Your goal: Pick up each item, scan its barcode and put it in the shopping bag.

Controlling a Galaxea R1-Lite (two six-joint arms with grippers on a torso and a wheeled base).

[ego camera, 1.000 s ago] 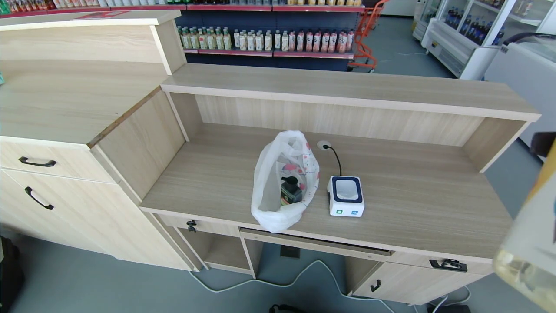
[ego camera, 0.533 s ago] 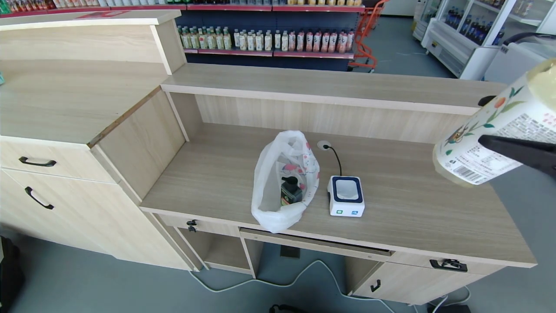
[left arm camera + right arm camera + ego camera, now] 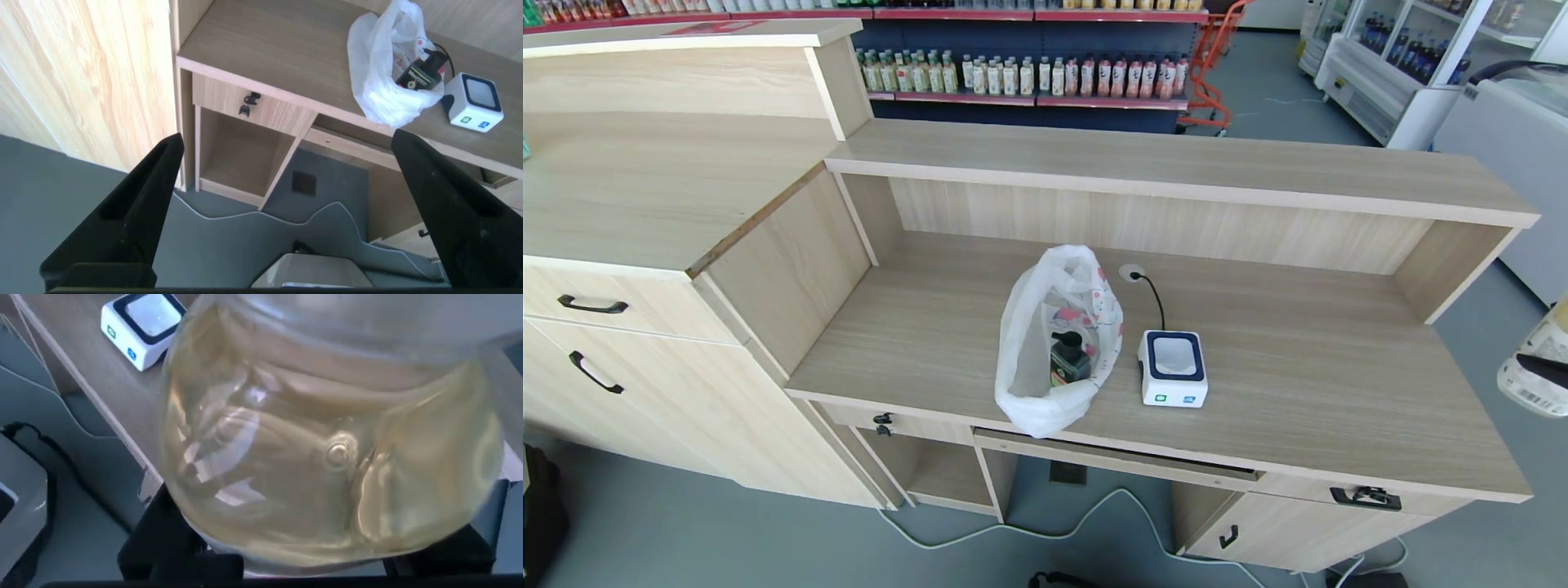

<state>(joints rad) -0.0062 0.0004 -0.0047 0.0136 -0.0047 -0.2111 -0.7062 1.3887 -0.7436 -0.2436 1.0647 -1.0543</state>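
Right wrist view: clear bottle (image 3: 327, 449) of pale yellow liquid, pinched in right gripper (image 3: 1541, 367); left gripper (image 3: 288, 140) spread.

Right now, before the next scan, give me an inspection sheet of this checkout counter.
Surface: pale wooden counter, level, under a raised ledge.
Job's things: shopping bag stands open beside the scanner, on its left, with a dark bottle inside; a pale bottle is held off the counter's right end.
Clutter: nothing seen.
Grippers: left gripper open, holding nothing, above the floor before the counter; right gripper shut on the pale bottle.
Cables: black scanner cable runs to a hole in the counter; a pale floor cable lies beneath.
Surroundings: drink shelves behind; fridges to the right.
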